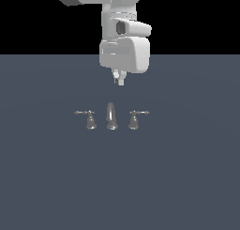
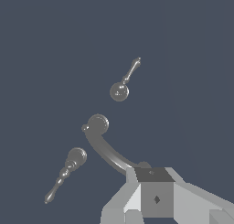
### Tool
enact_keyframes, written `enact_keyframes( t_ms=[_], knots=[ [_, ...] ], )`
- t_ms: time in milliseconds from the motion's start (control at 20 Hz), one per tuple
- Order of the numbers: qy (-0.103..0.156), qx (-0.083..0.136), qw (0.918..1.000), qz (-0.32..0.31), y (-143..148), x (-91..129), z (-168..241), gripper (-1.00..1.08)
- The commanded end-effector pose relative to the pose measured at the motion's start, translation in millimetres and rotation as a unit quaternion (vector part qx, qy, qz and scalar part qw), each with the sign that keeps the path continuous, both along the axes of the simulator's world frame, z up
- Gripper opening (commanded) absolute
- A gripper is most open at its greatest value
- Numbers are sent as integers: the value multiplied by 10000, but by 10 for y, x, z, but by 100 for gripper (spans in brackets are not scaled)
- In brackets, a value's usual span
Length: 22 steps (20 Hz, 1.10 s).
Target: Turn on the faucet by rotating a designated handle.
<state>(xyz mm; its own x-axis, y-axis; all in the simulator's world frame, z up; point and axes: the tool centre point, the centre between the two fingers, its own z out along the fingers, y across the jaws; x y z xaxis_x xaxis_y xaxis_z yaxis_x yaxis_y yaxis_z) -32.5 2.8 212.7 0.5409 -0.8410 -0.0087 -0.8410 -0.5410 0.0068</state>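
one tool [image 1: 119,79] hanging fingers-down above the faucet [image 1: 111,116], apart

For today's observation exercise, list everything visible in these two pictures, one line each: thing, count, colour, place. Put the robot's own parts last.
Spout: one, shiny grey metal, upright on the floor between the two handles; seen curved in the wrist view.
Handle with lever pointing to the exterior view's right: one, grey metal, on the exterior view's right of the spout, apart from it.
Handle with lever pointing to the exterior view's left: one, grey metal, on the exterior view's left of the spout, apart from it.
Floor: one, dark blue-grey, under all three pieces.
Arm: one, white, above and behind the spout.
Gripper: one, white, fingertips hanging above the spout, touching nothing.
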Motion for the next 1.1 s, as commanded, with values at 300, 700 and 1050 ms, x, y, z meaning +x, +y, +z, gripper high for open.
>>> enact_keyframes(
  t_ms=[300,700,1050],
  knots=[
    [-19,-25,9935,-1137,-311,447,-566,-100],
    [-35,-43,9775,-2108,-667,772,-1041,-100],
    [-44,-42,9648,-2628,-886,920,-1288,-100]
  ],
)
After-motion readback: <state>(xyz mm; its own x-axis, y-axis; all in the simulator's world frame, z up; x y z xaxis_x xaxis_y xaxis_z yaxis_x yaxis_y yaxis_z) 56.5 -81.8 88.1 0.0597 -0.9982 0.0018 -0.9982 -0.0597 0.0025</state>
